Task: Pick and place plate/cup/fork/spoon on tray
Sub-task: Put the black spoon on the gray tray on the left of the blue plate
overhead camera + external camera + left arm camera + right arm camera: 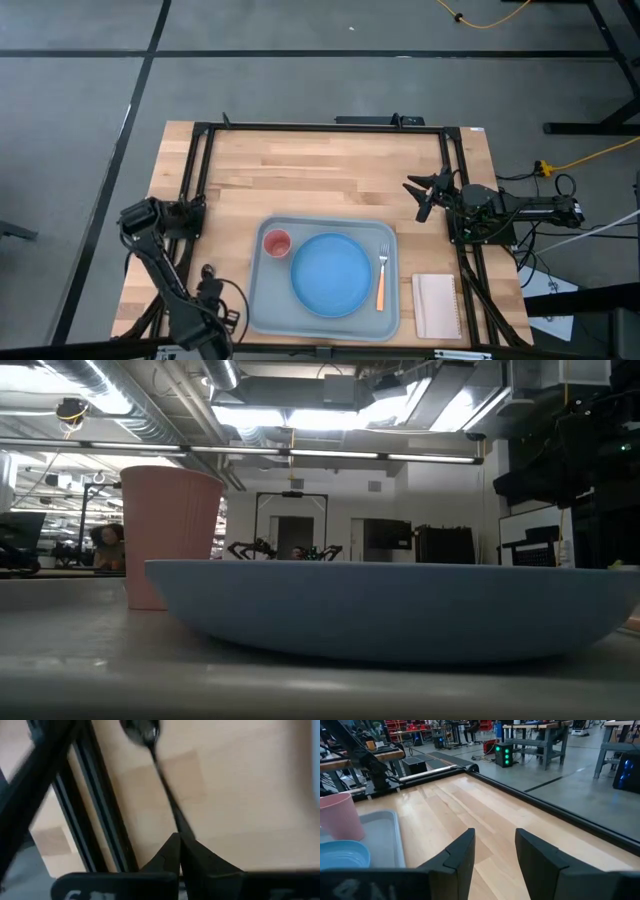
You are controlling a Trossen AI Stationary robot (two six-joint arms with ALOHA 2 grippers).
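Observation:
The blue plate (332, 274), the pink-red cup (276, 243) and the orange-handled fork (381, 275) rest on the pale blue-grey tray (260, 300) at the table's near middle. In the low view the cup (165, 535) stands upright behind the plate (390, 610). My left gripper (208, 292) is left of the tray, near the table's near-left corner, and is shut on nothing above the dark spoon (160, 770). My right gripper (425, 190) is open and empty over bare wood, beyond the tray's far right corner; it also shows in the right wrist view (494, 845). My left gripper is above the spoon's handle near its free end (176, 822), with nothing between its two shut fingers. The spoon is below the fingertips, with its bowl (142, 730) farthest from them. It lies over bare wood beside the black rail; I cannot tell whether it is lifted clear.
A small white pad (436, 305) lies right of the tray. A black frame rail (190, 200) runs around the table, close to my left gripper. Bare wood (320, 180) stretches beyond the tray toward the far edge.

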